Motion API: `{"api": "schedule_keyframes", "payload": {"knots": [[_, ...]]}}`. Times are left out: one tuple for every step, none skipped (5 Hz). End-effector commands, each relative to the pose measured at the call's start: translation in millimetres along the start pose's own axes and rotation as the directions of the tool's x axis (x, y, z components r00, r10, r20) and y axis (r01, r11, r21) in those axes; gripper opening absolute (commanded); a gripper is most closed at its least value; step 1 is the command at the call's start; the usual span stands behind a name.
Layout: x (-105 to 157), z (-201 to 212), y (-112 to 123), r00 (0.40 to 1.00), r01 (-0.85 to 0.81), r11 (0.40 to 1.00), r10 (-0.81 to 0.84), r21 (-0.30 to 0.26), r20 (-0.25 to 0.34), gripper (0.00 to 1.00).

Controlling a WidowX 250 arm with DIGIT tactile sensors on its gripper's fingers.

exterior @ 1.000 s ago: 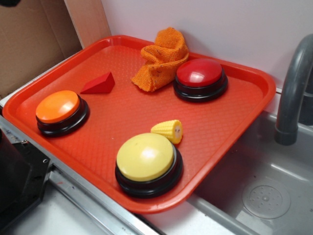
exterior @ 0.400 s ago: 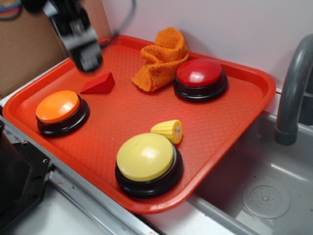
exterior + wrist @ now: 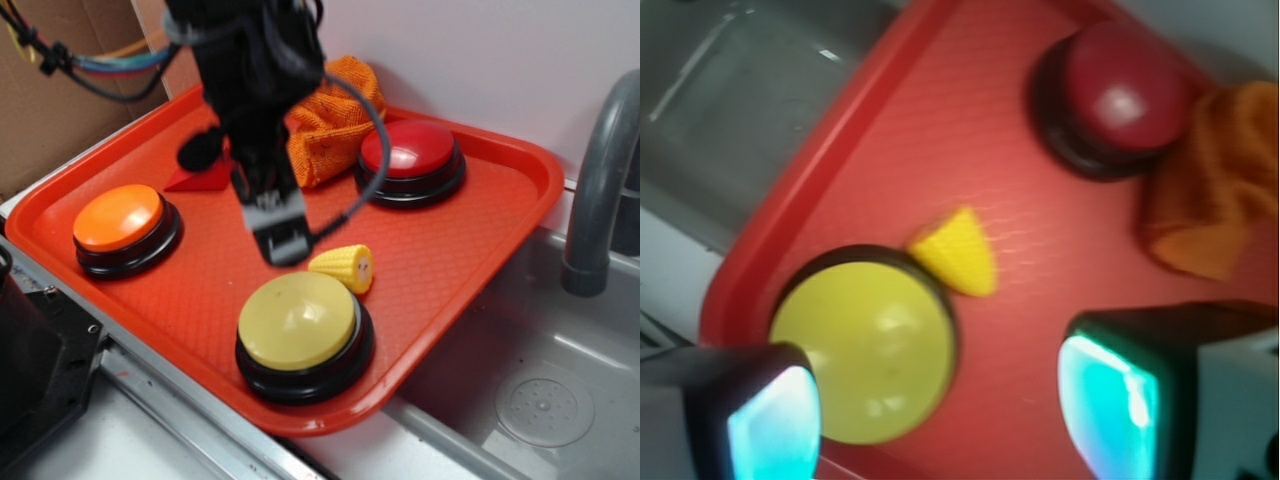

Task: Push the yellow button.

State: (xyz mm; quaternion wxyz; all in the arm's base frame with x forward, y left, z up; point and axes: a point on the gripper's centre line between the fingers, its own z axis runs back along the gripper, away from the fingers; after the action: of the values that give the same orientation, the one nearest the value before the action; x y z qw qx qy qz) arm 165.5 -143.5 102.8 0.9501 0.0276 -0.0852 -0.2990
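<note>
A: What is hidden behind the blurred arm?
B: Part of the orange cloth (image 3: 345,110) and red wedge (image 3: 195,180) on the tray (image 3: 480,250).
A: And the gripper (image 3: 277,240)?
B: Held above the yellow button's (image 3: 297,320) far edge; jaws seen parted in the wrist view, nothing gripped; corn (image 3: 343,265) lies just beside the button.

A red plastic tray (image 3: 480,255) with a textured floor and a raised rim is seen set at the edge of a grey sink (image 3: 540,390). Five loose things and a cloth are carried on it. The yellow button (image 3: 298,322) is placed near the front rim, with a small toy corn cob (image 3: 343,266) just beside it. An orange button (image 3: 118,218) is found toward the left rim and a red button (image 3: 408,150) toward the far side. A crumpled orange cloth (image 3: 335,125) is laid just beside the red button. A red wedge block (image 3: 195,180) is partly hidden.
</note>
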Motion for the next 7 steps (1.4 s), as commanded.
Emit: {"api": "schedule_keyframes", "payload": {"knots": [[1, -19, -34, 0.997, -0.036, 0.988, 0.045, -0.150, 0.058, 1.00], [-11, -23, -37, 0.998, -0.060, 0.989, 0.062, -0.136, 0.010, 1.00], [-9, -33, -29, 0.997, -0.070, 0.987, 0.064, -0.146, -0.043, 1.00], [-9, -39, -31, 0.992, -0.093, 0.988, 0.082, -0.124, -0.093, 1.00], [-11, -44, -28, 0.980, -0.142, 0.985, 0.126, -0.098, -0.156, 1.00], [-10, -44, -28, 0.979, -0.150, 0.984, 0.134, -0.096, -0.155, 1.00], [-9, -39, -27, 0.980, -0.146, 0.985, 0.131, -0.097, -0.147, 1.00]]}}
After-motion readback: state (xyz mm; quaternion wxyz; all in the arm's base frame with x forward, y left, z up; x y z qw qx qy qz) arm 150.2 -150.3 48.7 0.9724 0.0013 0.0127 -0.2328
